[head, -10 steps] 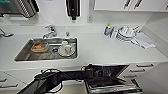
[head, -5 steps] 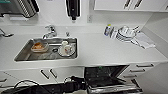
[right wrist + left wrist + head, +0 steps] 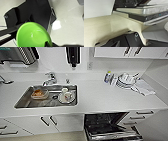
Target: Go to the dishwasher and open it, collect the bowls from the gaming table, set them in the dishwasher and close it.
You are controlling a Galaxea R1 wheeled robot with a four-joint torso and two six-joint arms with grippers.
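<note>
The dishwasher [image 3: 110, 127] stands open under the white counter, its dark interior and racks showing, with the door folded down toward me. In the left wrist view the lowered door's grey edge [image 3: 149, 16] with a small lit dot hangs close, above the pale floor. In the right wrist view a bright green bowl [image 3: 31, 36] sits large and tilted over the robot's dark base, and my right gripper [image 3: 48, 43] is shut on its rim. The yellow-orange bowl and the gaming table are out of view.
A steel sink [image 3: 25, 103] left of the dishwasher holds a cup on a plate [image 3: 65, 95] and an orange item [image 3: 38, 93]. Stacked dishes [image 3: 125, 80] and a cloth [image 3: 143, 88] lie at the counter's right. White cabinet doors [image 3: 47, 122] flank the dishwasher.
The dark arm that crossed the lower part of the head view in front of the cabinets has dropped out of the picture. The dishwasher stays open.
</note>
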